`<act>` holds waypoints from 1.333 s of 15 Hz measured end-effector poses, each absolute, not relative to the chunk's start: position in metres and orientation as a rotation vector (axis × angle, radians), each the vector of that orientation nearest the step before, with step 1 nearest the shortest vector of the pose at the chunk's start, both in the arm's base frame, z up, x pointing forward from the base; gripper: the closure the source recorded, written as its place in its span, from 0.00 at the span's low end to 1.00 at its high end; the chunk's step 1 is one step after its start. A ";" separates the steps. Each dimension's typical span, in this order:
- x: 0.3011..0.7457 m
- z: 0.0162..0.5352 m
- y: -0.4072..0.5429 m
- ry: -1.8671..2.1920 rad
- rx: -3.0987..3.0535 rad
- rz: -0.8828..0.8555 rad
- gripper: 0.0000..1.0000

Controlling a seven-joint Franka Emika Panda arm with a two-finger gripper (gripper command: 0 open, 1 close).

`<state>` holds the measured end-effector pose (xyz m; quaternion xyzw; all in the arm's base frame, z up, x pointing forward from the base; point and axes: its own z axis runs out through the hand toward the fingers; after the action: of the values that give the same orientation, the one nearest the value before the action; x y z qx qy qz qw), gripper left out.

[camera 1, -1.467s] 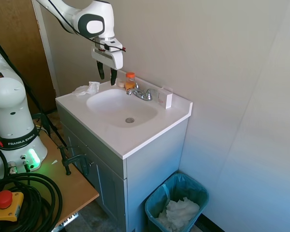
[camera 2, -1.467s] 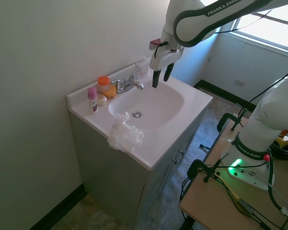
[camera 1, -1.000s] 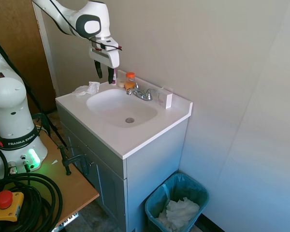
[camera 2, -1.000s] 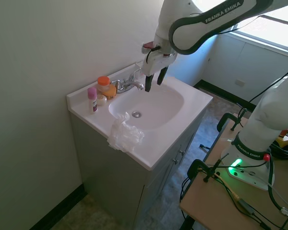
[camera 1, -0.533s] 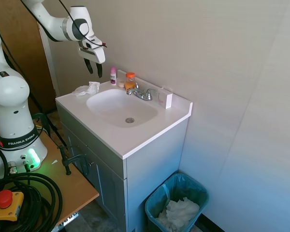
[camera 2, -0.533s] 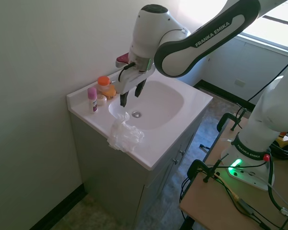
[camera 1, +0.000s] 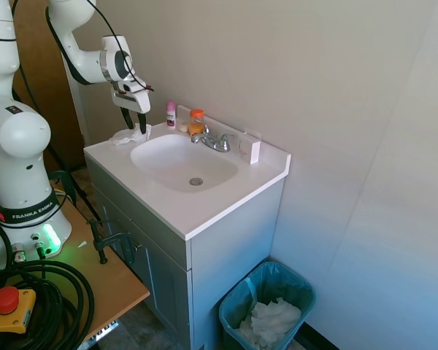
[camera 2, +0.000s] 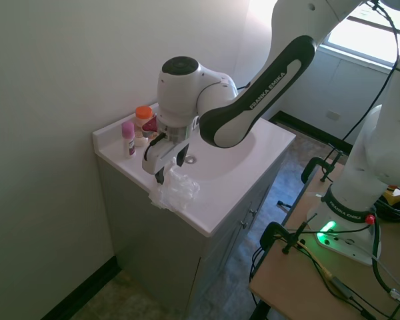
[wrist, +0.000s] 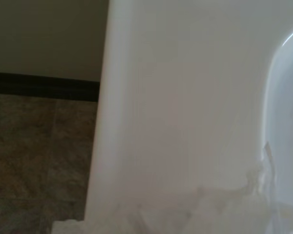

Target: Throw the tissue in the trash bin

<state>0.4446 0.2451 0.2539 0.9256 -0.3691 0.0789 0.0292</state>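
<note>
tissue on vanity corner, unheld | jaws parted, empty, straddling its top edge

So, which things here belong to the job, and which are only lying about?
For the job:
- tissue on the vanity's edge
- trash bin on the floor
- tool, open above the tissue

Lying about:
- pink bottle
- orange-capped bottle
- faucet
- white box
</note>
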 end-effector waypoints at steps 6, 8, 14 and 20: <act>0.452 0.238 0.239 -1.164 2.838 0.222 1.00; 0.453 0.238 0.241 -1.165 2.838 0.220 1.00; 0.454 0.237 0.239 -1.202 2.831 0.200 1.00; 0.459 0.256 0.232 -1.254 2.843 0.210 1.00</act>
<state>0.4593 0.2320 0.2561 0.9128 -0.4026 0.0675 0.0138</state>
